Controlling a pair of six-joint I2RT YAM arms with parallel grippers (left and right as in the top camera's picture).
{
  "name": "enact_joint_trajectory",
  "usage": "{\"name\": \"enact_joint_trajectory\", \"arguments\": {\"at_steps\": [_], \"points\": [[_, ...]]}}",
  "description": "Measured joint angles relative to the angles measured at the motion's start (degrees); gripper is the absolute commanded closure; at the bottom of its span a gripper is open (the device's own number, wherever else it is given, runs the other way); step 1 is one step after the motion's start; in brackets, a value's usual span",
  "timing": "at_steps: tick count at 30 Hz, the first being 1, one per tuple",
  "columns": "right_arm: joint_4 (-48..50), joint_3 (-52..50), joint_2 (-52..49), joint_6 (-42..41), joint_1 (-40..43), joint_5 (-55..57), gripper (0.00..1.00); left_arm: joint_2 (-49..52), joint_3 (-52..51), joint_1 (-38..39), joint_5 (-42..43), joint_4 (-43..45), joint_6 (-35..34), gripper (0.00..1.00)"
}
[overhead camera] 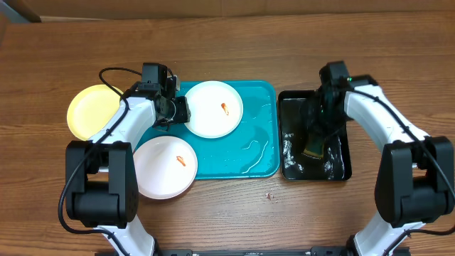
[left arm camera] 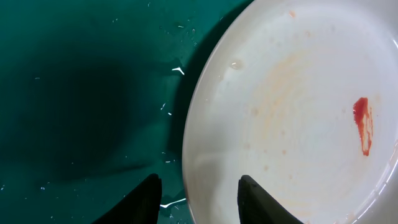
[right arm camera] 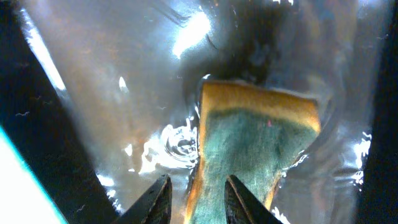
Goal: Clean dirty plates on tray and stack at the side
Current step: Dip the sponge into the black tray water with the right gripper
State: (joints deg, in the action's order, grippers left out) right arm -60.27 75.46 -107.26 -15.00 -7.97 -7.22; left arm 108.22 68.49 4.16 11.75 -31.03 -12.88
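Observation:
A white plate [overhead camera: 213,109] with an orange smear [left arm camera: 362,124] lies on the wet turquoise tray [overhead camera: 256,142]. My left gripper [overhead camera: 179,111] is at its left rim. In the left wrist view the left gripper [left arm camera: 199,183] is open and straddles the rim: one finger is over the tray [left arm camera: 81,93], the other over the plate [left arm camera: 292,93]. A second white plate [overhead camera: 165,167], also smeared, overlaps the tray's front left corner. A pale yellow plate [overhead camera: 92,110] rests on the table at the left. My right gripper [overhead camera: 318,131] hangs over the black tray, open [right arm camera: 198,196], above a sponge's left edge.
The yellow-and-green sponge [right arm camera: 261,137] lies in shallow water in the narrow black tray [overhead camera: 341,167] to the right of the turquoise tray. A few small crumbs [overhead camera: 269,194] sit on the wooden table in front of the trays.

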Motion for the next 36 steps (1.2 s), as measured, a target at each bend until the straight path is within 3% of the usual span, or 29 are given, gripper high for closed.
{"name": "enact_joint_trajectory", "arguments": {"at_steps": [2,7,11,17,22,24,26,36], "points": [[-2.45,1.92,0.07,-0.44,0.0,0.74,0.66,0.0,0.0,0.0,0.0,-0.07,0.02,0.58],[-2.99,0.66,0.07,-3.65,0.0,5.57,0.5,0.0,0.0,0.0,0.0,0.04,0.0,0.58],[2.62,-3.39,0.07,-4.55,-0.02,6.8,0.47,0.0,0.0,0.0,0.0,0.15,0.0,0.64],[9.97,-10.12,0.22,-4.92,-0.02,4.5,0.49,0.0,0.0,0.0,0.0,0.33,0.0,0.63],[11.43,-10.82,0.72,-5.11,0.0,3.21,0.61,0.0,0.0,0.0,-0.85,0.7,0.0,0.63],[11.67,-10.88,0.72,-5.33,0.0,2.89,0.75,0.0,0.0,0.0,-1.11,0.68,0.0,0.63],[11.67,-10.99,0.72,-5.01,0.0,2.51,0.96,0.0,0.0,0.0,-1.29,0.74,0.0,0.62],[4.2,-7.13,0.7,-4.63,0.0,1.44,0.96,0.0,0.0,0.24,-1.84,1.33,0.0,0.64]]}}
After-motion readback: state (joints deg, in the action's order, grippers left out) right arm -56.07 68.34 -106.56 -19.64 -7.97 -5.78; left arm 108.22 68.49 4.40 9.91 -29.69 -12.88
